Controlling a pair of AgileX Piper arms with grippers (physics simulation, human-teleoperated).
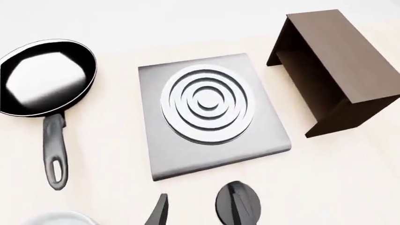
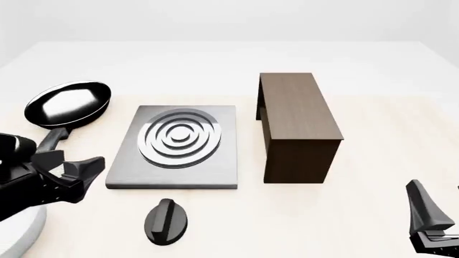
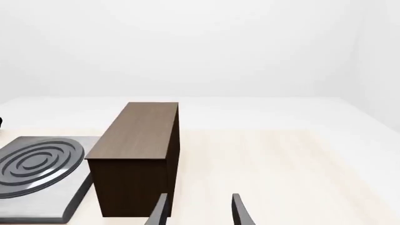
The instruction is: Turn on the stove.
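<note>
The stove (image 2: 215,166) is a flat brushed-steel slab with silver burner rings, lying left of the table's middle; it also shows in the left wrist view (image 1: 262,136) and the right wrist view (image 3: 69,197). Its black oval knob (image 2: 166,221) lies apart on the table, just in front of the slab. My left gripper (image 2: 72,165) hovers open and empty to the left of the stove's front corner, above and left of the knob (image 1: 237,204). My right gripper (image 2: 432,226) stands open and empty at the front right, far from the stove, its fingertips (image 3: 240,211) pointing past the box.
A black frying pan (image 2: 68,102) lies behind and left of the stove, handle towards me. A tall dark-brown wooden box (image 2: 295,121) stands right beside the stove. A white round rim (image 2: 18,234) shows at the front left under my left arm.
</note>
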